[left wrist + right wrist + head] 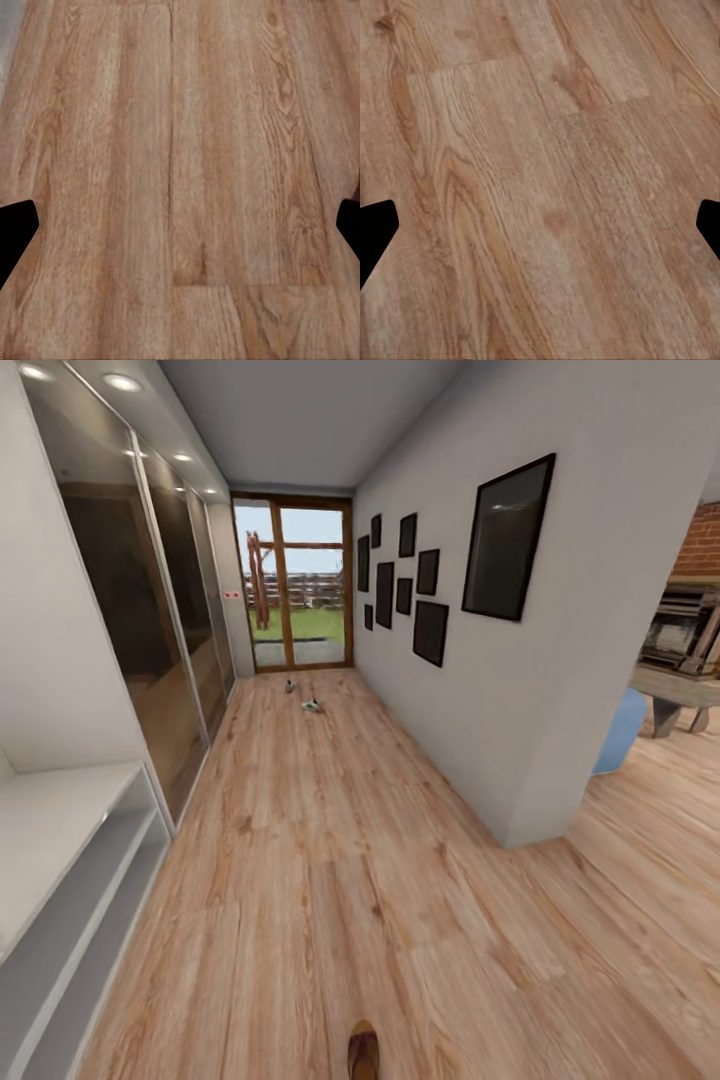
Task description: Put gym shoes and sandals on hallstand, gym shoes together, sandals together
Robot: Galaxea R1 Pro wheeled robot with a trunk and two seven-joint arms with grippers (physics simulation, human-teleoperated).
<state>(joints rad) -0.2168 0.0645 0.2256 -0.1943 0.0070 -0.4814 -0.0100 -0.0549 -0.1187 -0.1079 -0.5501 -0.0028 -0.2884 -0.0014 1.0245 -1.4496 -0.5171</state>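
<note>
Head view: corridor floor point(330, 860) runs from the bottom of the frame up to a glazed door point(292, 585) at upper centre. One dark brown sandal point(363, 1052) lies at the bottom edge, just right of centre, partly cut off. Two small objects sit far up the corridor near the door, at point(312, 705) and point(290, 686) — too small to name, possibly the gym shoes. The light-grey hallstand point(75, 860) fills the lower left, shelves bare where visible.

Left gripper point(180, 225): fingers spread wide, nothing between them, plank floor below. Right gripper point(540, 225): likewise wide and empty.

Risks, as judged:
- the near sandal sits almost under the base — rolling forward could push it or run it over.
- misreading the far objects; confirm on approach.
- the second sandal is unlocated.
</note>
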